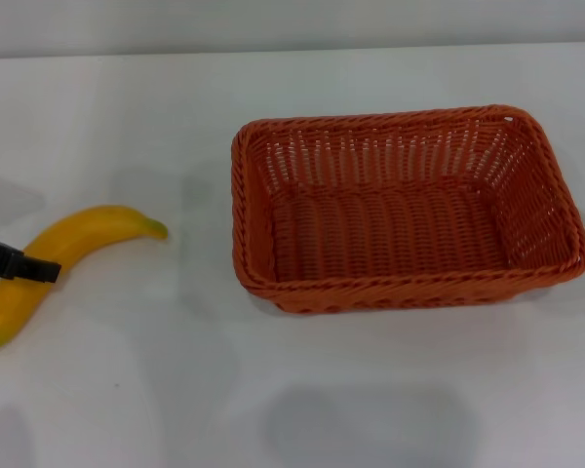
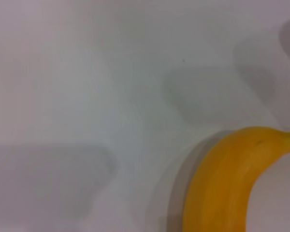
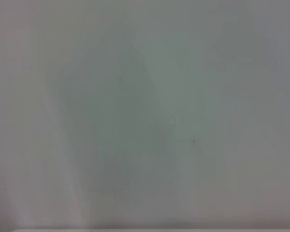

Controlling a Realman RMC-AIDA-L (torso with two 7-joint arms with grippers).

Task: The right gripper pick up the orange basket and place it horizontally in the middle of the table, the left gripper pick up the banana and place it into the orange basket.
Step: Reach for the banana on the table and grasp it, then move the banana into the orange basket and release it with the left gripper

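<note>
The orange basket sits upright on the white tabletop, its long side running across the head view, a little right of the middle. Its braided rim is level and its open-weave sides slope down to a woven floor with nothing in it.

The banana lies flat on the tabletop well apart from the basket, toward the robot's left. Its curve arches away from the robot; the greenish tip points toward the basket and the other end lies close to the left edge of the head view.

The left gripper reaches in from that left edge as a black bar laid across the middle of the banana. Only this one bar shows, so it cannot be told whether the gripper is spread wide, narrowed, or clamped on the fruit. In the left wrist view the banana fills the lower corner as a thick yellow arc, very near the camera, with soft shadows on the tabletop around it.

The right gripper does not show in any view. The right wrist view shows only bare white tabletop with a faint shadow.
</note>
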